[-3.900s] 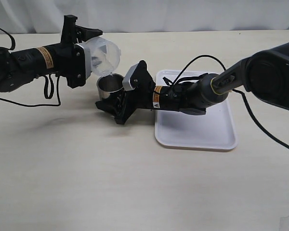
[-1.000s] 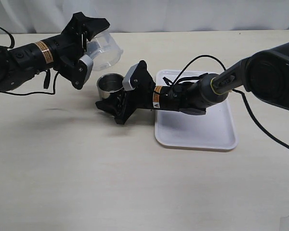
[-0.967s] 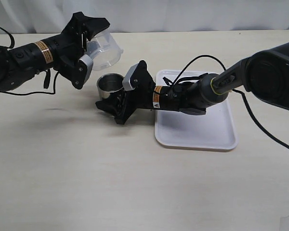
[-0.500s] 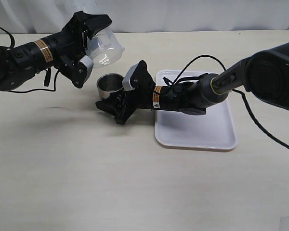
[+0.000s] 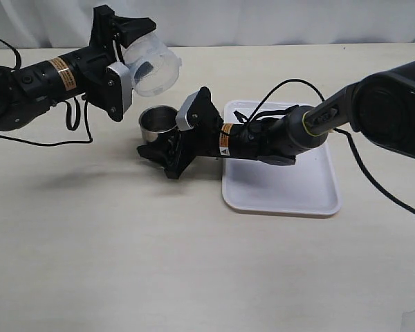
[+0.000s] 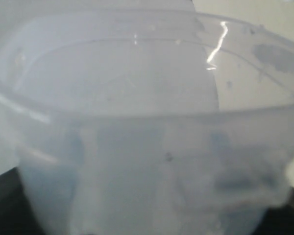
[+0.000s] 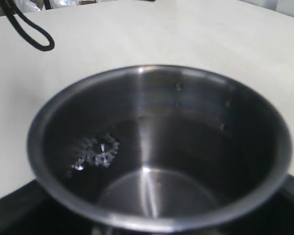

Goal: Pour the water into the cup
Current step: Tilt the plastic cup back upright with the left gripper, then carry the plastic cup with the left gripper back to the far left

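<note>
The steel cup [image 5: 157, 122] stands upright on the table just left of the tray, held by my right gripper [image 5: 163, 149], which is shut on its lower wall. In the right wrist view the cup [image 7: 157, 147] fills the frame, and clear water [image 7: 147, 147] with a glint lies in its dark inside. My left gripper [image 5: 121, 59] is shut on a translucent plastic beaker [image 5: 151, 65], tilted on its side above and left of the cup, mouth towards the right. The beaker [image 6: 147, 122] fills the left wrist view and hides the jaws.
A white tray [image 5: 290, 187] lies to the right of the cup, under my right arm. Black cables run from both arms. The table's back edge meets a white backdrop close behind the beaker.
My left gripper has rolled the beaker back from its pouring tilt over the cup and lifted it up. The cup and the right arm have not moved.
</note>
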Robot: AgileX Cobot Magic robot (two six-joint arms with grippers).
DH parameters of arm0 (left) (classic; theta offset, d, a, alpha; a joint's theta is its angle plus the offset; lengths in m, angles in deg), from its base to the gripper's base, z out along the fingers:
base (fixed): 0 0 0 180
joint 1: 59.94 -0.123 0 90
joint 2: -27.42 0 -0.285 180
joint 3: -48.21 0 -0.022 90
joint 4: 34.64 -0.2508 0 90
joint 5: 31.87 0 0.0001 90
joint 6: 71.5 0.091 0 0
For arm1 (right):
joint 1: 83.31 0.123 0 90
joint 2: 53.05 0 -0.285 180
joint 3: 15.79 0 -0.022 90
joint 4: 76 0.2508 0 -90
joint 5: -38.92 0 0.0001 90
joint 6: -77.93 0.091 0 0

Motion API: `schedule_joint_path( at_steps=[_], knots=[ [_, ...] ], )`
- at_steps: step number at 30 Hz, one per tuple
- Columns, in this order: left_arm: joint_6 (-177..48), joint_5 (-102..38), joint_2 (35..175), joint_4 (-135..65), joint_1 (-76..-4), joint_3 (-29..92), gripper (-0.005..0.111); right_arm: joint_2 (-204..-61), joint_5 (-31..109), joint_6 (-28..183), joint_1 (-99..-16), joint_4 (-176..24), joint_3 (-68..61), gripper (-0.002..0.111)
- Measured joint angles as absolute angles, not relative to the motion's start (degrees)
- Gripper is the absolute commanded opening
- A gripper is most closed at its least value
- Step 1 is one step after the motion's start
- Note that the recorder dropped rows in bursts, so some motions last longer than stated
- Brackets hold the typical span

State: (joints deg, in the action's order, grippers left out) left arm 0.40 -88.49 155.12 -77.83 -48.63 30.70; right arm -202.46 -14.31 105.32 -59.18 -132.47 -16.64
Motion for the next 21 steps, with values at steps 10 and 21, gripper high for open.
schedule_joint_path(
  at_steps=[10,21],
  knots=[
    [-20.6,-89.0,155.1,-79.3,-48.6,30.7,0.000,-202.5,-14.3,105.3,-59.2,-132.5,-16.6,0.004],
    [-46.4,-89.9,155.1,-67.9,-48.6,30.7,0.000,-202.5,-14.3,105.3,-59.2,-132.6,-16.6,0.004]
  ],
)
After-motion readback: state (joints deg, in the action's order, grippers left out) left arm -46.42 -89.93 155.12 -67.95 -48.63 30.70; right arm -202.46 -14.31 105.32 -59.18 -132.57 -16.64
